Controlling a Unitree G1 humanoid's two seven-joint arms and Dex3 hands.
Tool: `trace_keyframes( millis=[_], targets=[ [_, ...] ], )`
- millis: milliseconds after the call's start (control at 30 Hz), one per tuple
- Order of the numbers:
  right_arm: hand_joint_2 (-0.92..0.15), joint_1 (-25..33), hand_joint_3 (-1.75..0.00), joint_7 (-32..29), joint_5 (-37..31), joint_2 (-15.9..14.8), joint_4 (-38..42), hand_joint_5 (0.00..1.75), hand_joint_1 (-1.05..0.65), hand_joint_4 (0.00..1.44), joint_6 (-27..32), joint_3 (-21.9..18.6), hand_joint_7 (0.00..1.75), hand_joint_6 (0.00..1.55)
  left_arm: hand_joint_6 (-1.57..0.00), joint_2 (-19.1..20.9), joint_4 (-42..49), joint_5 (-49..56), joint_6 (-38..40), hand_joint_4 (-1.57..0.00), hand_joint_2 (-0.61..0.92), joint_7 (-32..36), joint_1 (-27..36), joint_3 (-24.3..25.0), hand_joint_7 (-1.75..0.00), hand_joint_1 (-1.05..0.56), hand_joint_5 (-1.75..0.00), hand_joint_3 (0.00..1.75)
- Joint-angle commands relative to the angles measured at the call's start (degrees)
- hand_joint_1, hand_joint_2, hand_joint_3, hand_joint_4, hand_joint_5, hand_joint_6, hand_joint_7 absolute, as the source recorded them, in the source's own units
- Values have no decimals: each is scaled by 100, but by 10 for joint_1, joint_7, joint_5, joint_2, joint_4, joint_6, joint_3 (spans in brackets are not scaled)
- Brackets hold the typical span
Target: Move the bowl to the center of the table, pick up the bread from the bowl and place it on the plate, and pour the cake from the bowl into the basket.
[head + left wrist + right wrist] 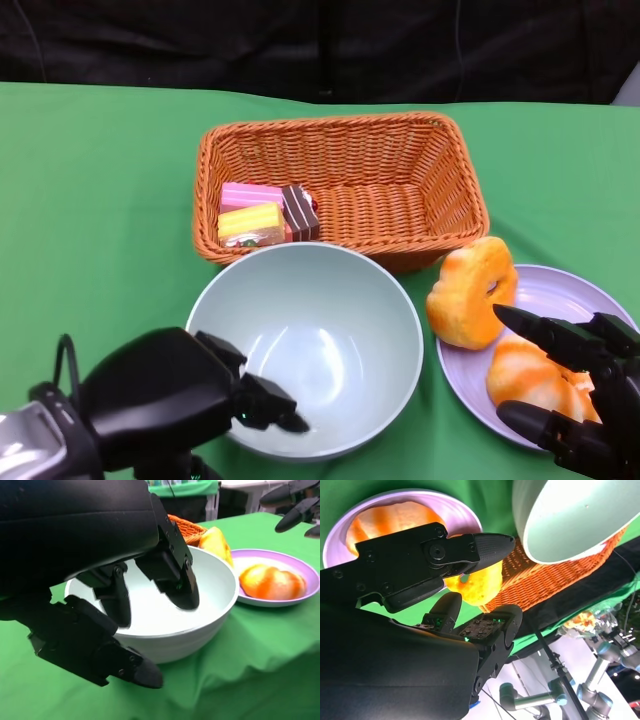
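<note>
The pale green bowl [310, 330] [210, 595] stands empty near the table's middle, in front of the wicker basket [330, 125]. Pink, yellow and brown cake pieces [265, 212] lie in the basket's left end. My left hand [170, 400] [125, 580] straddles the bowl's near rim, fingers inside and thumb outside. On the purple plate [570, 290] [300, 570] lie two breads: a ring-shaped bread [472, 292] [475, 587] leaning at its left edge and a striped bread [530, 375] [272, 582]. My right hand [580, 400] [420, 580] hovers over the striped bread with fingers apart, holding nothing.
Green cloth covers the table, with bare cloth to the left of the bowl and basket. The basket's right part holds nothing. A black backdrop runs behind the table's far edge. Bowl, basket and plate stand close together.
</note>
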Motion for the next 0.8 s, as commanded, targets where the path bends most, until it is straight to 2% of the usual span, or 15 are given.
trace_keyframes(
  millis=[33, 367, 400, 433, 533, 633, 700, 767, 800],
  targets=[
    [-92, 0, -27, -5, 11, -7, 6, 86, -54, 30, -13, -5, 4, 54, -51, 9, -19, -18, 14, -40, 92, -22, 9, 14, 0, -71, -51, 5],
    [-92, -18, -31, 10, 72, -15, 45, 87, -56, 26, -96, 0, 3, 51, -53, -44, 8, -104, -33, -40, 92, 38, 39, 58, -2, -67, -54, 5],
    [-92, -21, -32, 13, 82, -15, 48, 87, -56, 26, -105, 1, 3, 52, -54, -55, 9, -127, -31, -40, 92, 40, 43, 61, -2, -66, -58, 9],
    [-92, -23, -32, 17, 92, -15, 51, 87, -56, 26, -113, 1, 3, 52, -56, -64, 8, -149, -26, -36, 92, 39, 48, 64, -3, -64, -69, 12],
    [-92, -27, -30, 32, 123, -14, 56, 88, -54, 25, -126, 4, 4, 53, -59, -83, 3, -199, -12, -32, 92, 33, 62, 73, -3, -62, -83, 17],
    [-92, -30, -26, 45, 146, -12, 61, 90, -49, 26, -138, 7, 5, 54, -66, -105, 6, -243, -14, -38, 92, 33, 72, 81, -7, -51, -94, 15],
    [-92, -35, -25, 50, 159, -10, 68, 91, -47, 28, -154, 10, 6, 56, -72, -137, 15, -286, -20, -44, 91, 41, 77, 79, -10, -41, -101, 13],
    [-92, -41, -26, 57, 175, -9, 76, 95, -43, 36, -171, 13, 12, 68, -83, -166, 21, -305, -28, -53, 91, 52, 80, 79, -21, -30, -112, 13],
    [-92, -45, -27, 61, 186, -10, 82, 97, -41, 40, -181, 14, 15, 73, -81, -176, 23, -304, -32, -56, 88, 57, 81, 81, -35, -28, -117, 21]
  ],
)
